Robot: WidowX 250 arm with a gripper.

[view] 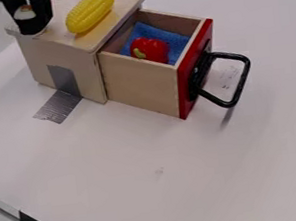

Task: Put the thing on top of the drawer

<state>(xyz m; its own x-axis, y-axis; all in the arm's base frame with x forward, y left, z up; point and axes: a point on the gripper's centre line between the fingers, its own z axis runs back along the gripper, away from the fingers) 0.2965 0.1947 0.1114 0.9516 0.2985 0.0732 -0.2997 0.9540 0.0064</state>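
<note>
The black gripper (33,26) hangs at the upper left, over the left part of the wooden drawer box's top (61,22). A small pale patch with a brownish upper edge shows against its dark body; what it is, I cannot tell. On the same top, right of the gripper and apart from it, lies a yellow corn cob (90,10). The drawer (141,85) is pulled out to the right, and inside it a red toy pepper (150,50) with a yellow-green mark rests on a blue cloth (178,42).
A black handle (242,77) sticks out from the drawer's red front (187,85). Grey tape (65,94) joins the box to the white table (185,178). Black parts and a metal rail are at the lower left corner, with dark and yellow items at the top right.
</note>
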